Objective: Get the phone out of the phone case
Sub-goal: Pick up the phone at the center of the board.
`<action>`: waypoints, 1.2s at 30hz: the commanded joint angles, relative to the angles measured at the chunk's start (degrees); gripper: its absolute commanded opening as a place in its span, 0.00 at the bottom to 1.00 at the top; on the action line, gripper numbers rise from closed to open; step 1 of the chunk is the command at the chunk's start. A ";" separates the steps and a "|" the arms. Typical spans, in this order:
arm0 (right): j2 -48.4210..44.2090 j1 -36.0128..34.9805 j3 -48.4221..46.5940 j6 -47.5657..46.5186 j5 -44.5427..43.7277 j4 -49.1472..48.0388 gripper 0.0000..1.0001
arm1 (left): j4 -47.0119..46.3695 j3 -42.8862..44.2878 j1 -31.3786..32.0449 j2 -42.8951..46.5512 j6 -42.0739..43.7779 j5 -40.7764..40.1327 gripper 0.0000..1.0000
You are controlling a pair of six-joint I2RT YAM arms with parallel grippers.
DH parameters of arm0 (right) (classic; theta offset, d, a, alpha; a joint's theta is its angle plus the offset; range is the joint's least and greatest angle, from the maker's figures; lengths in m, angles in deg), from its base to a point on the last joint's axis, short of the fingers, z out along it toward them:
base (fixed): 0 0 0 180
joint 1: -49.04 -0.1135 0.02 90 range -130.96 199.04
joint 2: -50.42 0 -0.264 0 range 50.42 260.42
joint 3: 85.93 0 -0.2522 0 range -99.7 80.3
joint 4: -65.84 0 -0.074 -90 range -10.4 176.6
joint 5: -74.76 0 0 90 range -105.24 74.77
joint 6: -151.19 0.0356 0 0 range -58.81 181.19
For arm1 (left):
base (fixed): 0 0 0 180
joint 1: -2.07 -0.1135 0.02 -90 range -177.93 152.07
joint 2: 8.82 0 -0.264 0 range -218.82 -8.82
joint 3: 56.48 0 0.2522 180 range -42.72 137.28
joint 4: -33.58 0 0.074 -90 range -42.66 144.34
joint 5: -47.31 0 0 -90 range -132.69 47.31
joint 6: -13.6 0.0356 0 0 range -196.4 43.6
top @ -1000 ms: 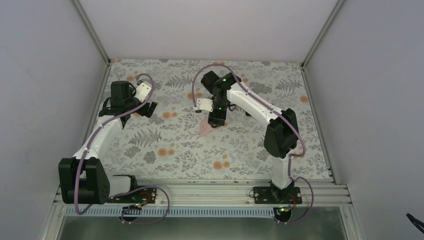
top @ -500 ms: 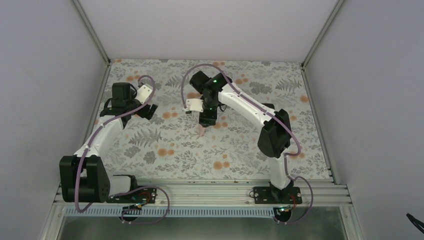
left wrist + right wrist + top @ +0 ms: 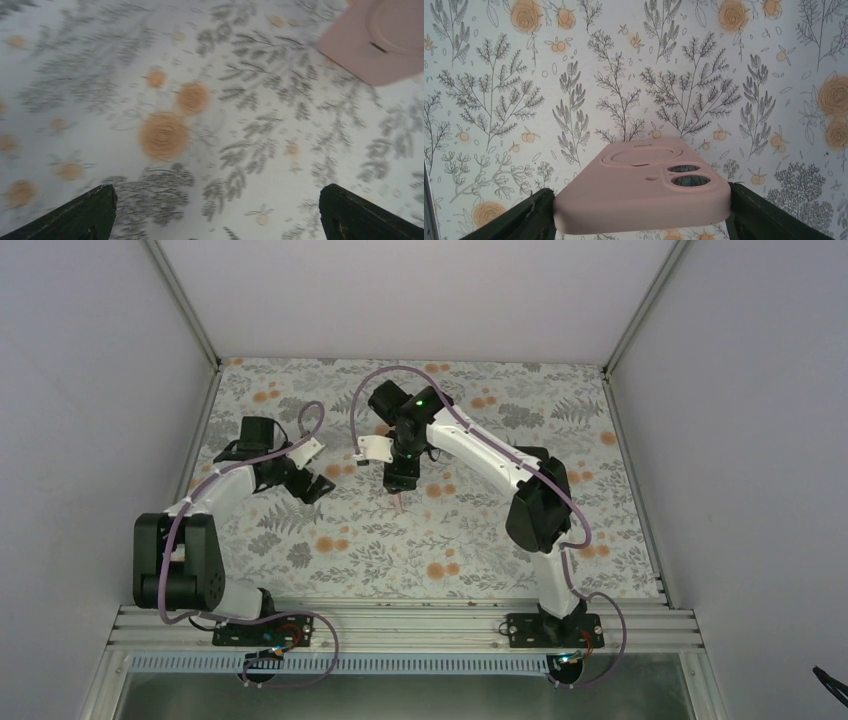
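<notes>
The phone case (image 3: 644, 192) is clamped at its 2 side edges by the right gripper (image 3: 641, 222), whose dark fingers (image 3: 519, 220) press in from the lower left and lower right of the right wrist view. The pale pink back of the shell faces the camera and fills the lower centre of that frame. It carries a raised ring (image 3: 644, 156) and, to the right of it, 2 oval lens openings (image 3: 684, 175) stacked one above the other. Whether a phone sits inside cannot be told, and no brand or lettering can be read on the shell.

In the top view the case (image 3: 400, 502) shows only as a thin pink sliver under the right gripper (image 3: 398, 483), just left of the frame's centre, over the floral cloth (image 3: 330, 540). A green light (image 3: 421, 400) glows on the right arm above it.

The left gripper (image 3: 318, 480) hangs left of the case, near it but apart. In its wrist view the 2 fingers (image 3: 75, 215) sit in the bottom corners, spread wide with only cloth (image 3: 165, 135) between them, grasping nothing. A corner of the pink case (image 3: 380, 40) shows in the upper right of that frame.
</notes>
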 commanded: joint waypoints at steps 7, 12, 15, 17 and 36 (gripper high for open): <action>3.99 -0.96 -0.42 0.42 1.41 0.78 0.79 | 5.69 -2.24 1.73 -2.17 15.94 17.55 0.95; 3.84 -1.01 -0.78 0.43 1.62 0.94 0.80 | 4.47 -0.60 4.58 -8.08 16.91 17.23 0.63; 3.56 -0.96 -0.54 0.46 1.64 1.01 0.80 | 5.32 0.83 5.66 -11.32 17.10 17.72 0.42; 3.21 -0.98 -0.18 0.49 1.85 1.01 0.80 | 4.49 0.54 6.17 -12.00 16.38 17.79 0.40; -0.62 -0.82 0.80 0.41 3.24 1.00 1.00 | -2.61 4.06 10.17 -16.44 11.02 21.86 0.37</action>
